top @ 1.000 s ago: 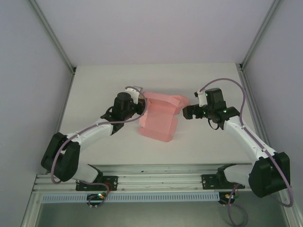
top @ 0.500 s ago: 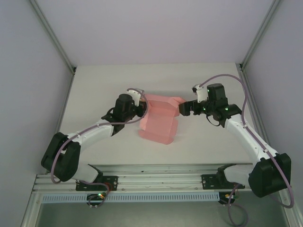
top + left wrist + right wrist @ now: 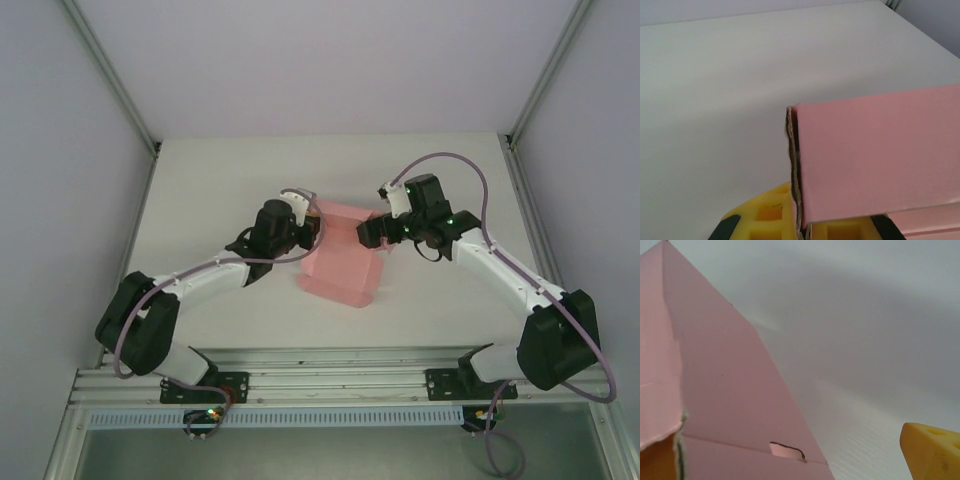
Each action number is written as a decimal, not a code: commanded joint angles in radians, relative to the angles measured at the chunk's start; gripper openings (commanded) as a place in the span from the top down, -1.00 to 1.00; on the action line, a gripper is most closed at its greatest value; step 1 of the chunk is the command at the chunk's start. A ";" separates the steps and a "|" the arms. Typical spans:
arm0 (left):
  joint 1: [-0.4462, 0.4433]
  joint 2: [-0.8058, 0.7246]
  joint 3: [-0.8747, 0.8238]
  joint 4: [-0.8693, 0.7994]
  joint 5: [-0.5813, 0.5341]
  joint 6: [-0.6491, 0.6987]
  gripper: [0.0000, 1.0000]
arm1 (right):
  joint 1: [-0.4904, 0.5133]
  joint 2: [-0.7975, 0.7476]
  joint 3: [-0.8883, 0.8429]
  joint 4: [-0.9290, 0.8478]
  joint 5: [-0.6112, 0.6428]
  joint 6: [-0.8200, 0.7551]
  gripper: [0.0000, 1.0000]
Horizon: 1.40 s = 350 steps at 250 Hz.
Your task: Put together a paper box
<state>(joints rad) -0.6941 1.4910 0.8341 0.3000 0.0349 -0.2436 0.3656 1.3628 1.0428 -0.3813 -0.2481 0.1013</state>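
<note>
The paper box [image 3: 340,265], thin matt pink card with crisp creases and only part-folded, sits at the centre of the pale, smooth desk [image 3: 220,180]. Its long axis runs roughly from the top of the frame toward the bottom.

The left pincer [image 3: 308,228] is clamped narrow on the box's upper left edge. In the left wrist view, its ribbed yellow pads [image 3: 767,217] pinch a flat pink panel [image 3: 875,165] whose cut edge looks rough and fibrous.

The right pincer [image 3: 372,235] stands wide and holds nothing, just at the box's upper right corner. From its own camera, the pink panel [image 3: 725,390], with a small cut slot [image 3: 785,450], lies to the left and one yellow fingertip [image 3: 932,450] sits at lower right.

The coming fold probably depends on that right-hand flap, which lies between the free pincer's open fingers.
</note>
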 commanded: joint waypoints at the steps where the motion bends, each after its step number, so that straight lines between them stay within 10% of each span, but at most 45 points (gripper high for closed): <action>1: -0.015 0.002 0.032 0.017 -0.016 -0.007 1.00 | 0.004 -0.023 0.002 0.040 0.111 0.030 -0.99; 159: 0.092 -0.051 -0.030 -0.031 -0.026 -0.123 1.00 | -0.077 -0.423 -0.187 -0.079 0.095 -0.011 -0.99; 271: 0.117 -0.055 -0.037 -0.015 0.110 -0.120 1.00 | -0.195 -0.156 -0.082 -0.055 0.096 -0.068 -0.99; 350: 0.116 -0.037 -0.023 0.008 0.125 -0.131 1.00 | -0.093 0.003 0.013 -0.035 -0.075 -0.166 -0.95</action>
<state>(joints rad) -0.5808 1.4658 0.8032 0.2771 0.1215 -0.3737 0.2119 1.3384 1.0187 -0.4263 -0.2466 0.0013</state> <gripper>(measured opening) 0.057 0.975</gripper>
